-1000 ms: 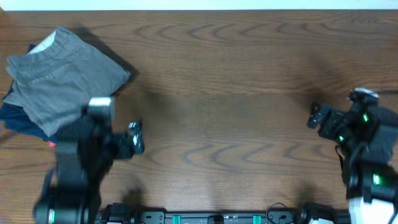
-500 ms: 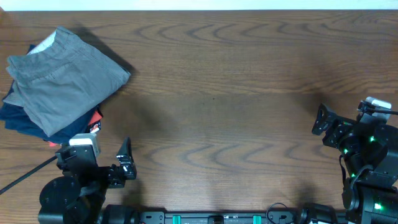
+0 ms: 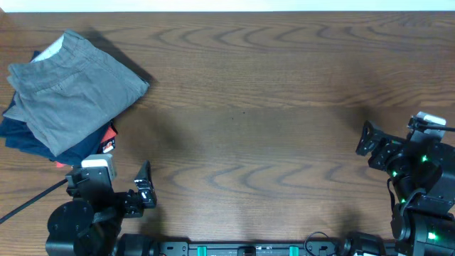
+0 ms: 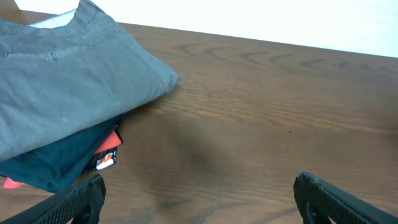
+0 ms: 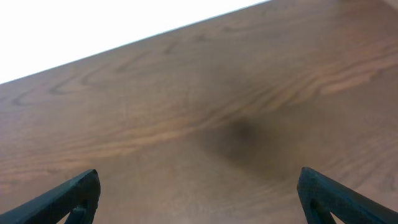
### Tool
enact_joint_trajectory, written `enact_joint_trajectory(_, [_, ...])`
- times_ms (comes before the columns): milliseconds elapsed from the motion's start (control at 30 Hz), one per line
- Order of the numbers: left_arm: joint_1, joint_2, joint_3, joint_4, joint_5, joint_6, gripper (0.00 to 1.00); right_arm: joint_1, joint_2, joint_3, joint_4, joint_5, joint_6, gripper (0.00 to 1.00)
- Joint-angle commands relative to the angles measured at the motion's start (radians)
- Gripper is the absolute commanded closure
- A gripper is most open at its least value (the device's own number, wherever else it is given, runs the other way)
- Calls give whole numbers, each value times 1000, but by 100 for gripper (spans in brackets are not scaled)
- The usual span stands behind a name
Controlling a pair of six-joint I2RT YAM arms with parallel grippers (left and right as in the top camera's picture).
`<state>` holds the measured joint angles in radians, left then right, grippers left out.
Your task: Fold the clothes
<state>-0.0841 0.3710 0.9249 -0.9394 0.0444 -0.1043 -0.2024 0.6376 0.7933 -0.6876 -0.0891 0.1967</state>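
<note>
Overhead: grey shorts [image 3: 75, 89] near table [image 3: 270, 107] far-left corner.

Grey shorts [image 3: 75, 89]: one. Navy garment [image 3: 28, 140]: one. Table [image 3: 256, 78]: one. Left end effector [image 3: 146, 185], right end effector [image 3: 364, 140]: two.

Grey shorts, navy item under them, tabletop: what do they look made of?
Grey shorts: soft woven fabric, likely cotton, with a matte finish; fine wrinkles and stitched seams show. Navy garment: also matte cloth, folded flat; it is too dark to tell the weave. Table: wood or wood-look laminate, with a brown grain pattern and a slight sheen; I cannot tell which.
</note>
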Motion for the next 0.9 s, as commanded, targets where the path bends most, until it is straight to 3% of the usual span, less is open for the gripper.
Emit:
enact_joint_trajectory(0, [1,-1,-3,-3,-15,-5,2,6,-47,-26,-21,15,-17,1])
enact_joint_trajectory(200, [1,-1,-3,-3,-15,-5,2,63,-228,-151,40,29,-38,1])
enact_joint_trajectory(467, [1,-1,-3,-3,-15,-5,2,182,-637,-496,355,29,-83,1])
enact_joint_trajectory(733, [1,-1,-3,-3,-15,-5,2,184,-633,-718,710,-51,-221,1])
enact_joint_trajectory(800, [1,-1,-3,-3,-15,-5,2,184,-633,-776,747,-50,-220,1])
enact_joint_trajectory(867, [1,-1,-3,-3,-15,-5,2,183,-633,-787,668,-50,-220,1])
